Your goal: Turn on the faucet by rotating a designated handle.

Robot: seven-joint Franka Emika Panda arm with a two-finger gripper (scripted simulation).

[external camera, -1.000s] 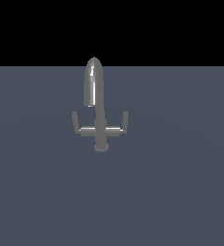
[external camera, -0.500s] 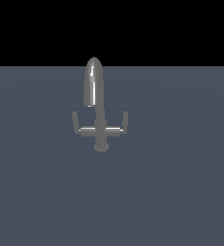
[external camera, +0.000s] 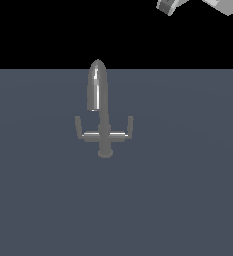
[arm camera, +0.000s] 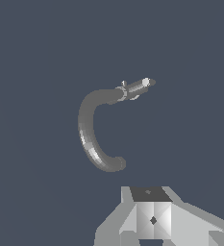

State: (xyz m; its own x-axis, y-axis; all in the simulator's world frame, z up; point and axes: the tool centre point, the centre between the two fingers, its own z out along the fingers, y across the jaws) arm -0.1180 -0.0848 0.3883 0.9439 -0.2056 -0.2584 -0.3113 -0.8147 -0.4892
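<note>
1. At the exterior view's left, the mirror-image left arm point(external camera: 79, 127) of the crossbar stands with its short tip bent upward, just where it stood a second ago.
2. In the middle, the faucet point(external camera: 102, 110) rises from the flat grey desk point(external camera: 188, 200): round base low, thin stem upright, arched spout tall above the crossbar. It has not shifted since the earlier frames.
3. Just to the exterior view's right of the stem, the handle point(external camera: 124, 130) runs out as a thin grey bar and ends in a short upturned tip. It sits level with the other arm, and nothing touches it.
4. Farther right and high up, at the exterior view's top edge, pale grey parts of my arm point(external camera: 198, 6) now poke into the picture. This is the one change: half a second ago that corner was plain black.
5. My arm is well apart from the faucet, above it and to the exterior view's right.
6. In my wrist view I look down on the curved spout, with the stem and crossbar foreshortened beyond it.
7. My claw point(arm camera: 153, 218) shows as pale grey body at the frame's edge; its fingertips are in sight and meet, so I can tell that it is clenched.
</note>
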